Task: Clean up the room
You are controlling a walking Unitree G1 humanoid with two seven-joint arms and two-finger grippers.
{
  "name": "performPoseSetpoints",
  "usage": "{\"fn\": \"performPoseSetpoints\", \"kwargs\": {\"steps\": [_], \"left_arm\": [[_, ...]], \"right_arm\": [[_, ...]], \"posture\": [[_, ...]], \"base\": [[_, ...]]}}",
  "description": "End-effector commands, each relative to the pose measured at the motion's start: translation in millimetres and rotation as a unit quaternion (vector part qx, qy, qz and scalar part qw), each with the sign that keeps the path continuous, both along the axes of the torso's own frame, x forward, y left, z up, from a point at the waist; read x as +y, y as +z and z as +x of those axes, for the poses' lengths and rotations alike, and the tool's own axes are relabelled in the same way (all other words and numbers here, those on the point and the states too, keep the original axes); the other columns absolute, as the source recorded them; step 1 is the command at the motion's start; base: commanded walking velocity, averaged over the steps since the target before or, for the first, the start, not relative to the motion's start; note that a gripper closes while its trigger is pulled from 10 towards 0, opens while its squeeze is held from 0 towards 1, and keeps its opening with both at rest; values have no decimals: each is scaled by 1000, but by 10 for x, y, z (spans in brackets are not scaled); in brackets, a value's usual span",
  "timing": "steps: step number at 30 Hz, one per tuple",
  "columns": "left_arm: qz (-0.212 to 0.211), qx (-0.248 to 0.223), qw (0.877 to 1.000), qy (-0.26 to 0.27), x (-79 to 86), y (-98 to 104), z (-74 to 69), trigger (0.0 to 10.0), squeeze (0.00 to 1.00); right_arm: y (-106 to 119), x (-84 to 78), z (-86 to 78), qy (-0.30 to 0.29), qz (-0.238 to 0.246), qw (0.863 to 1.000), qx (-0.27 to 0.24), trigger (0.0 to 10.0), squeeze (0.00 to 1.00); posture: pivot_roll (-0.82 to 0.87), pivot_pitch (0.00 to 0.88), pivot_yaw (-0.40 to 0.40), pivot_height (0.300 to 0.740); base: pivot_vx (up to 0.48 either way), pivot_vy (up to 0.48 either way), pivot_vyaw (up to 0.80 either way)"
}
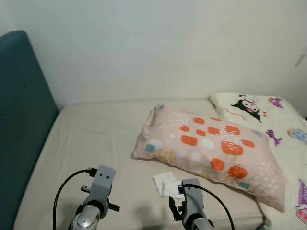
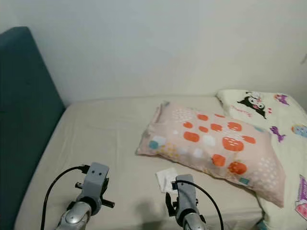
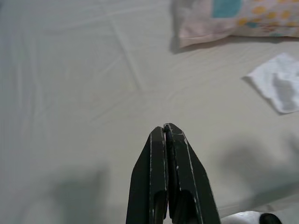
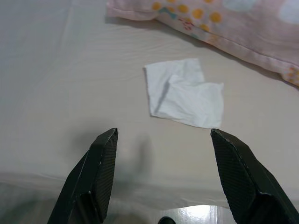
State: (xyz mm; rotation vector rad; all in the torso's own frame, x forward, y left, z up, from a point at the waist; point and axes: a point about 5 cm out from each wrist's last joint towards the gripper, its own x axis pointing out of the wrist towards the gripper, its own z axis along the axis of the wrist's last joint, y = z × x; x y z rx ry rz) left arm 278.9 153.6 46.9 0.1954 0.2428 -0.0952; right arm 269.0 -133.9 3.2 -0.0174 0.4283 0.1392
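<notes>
- The right gripper [image 4: 163, 137] sits at the bottom of the frame with its two black fingers [image 4: 96, 179] spread wide apart, one at lower left and one at lower right.
- A crumpled white tissue [image 4: 183, 92] lies flat on the beige bed sheet [image 4: 60, 74] in the centre of the frame, above the gap between the fingers and not touching them.
- A pink pillow [image 4: 219, 23] with orange and yellow spots runs along the top edge, near the tissue but apart from it.
</notes>
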Motion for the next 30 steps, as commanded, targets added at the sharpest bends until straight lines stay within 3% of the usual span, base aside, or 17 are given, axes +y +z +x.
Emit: {"fn": "performPoseSetpoints", "kwargs": {"steps": [1, 17, 30], "left_arm": [[8, 4, 1000, 6, 31, -29, -20, 10000, 0], [-10, -2, 1000, 14, 28, -9, -13, 10000, 0], [-28, -11, 1000, 7, -10, 24, 3, 10000, 0]], "right_arm": [[-26, -50, -31, -9, 5, 1000, 3, 10000, 0], [135, -107, 104, -7, 0, 999, -33, 10000, 0], [156, -133, 114, -7, 1, 999, -41, 10000, 0]], "posture": [[46, 121, -41, 735], [39, 107, -42, 735], [39, 104, -40, 681]], "base": [[0, 0, 0], [0, 0, 0], [0, 0, 0]]}}
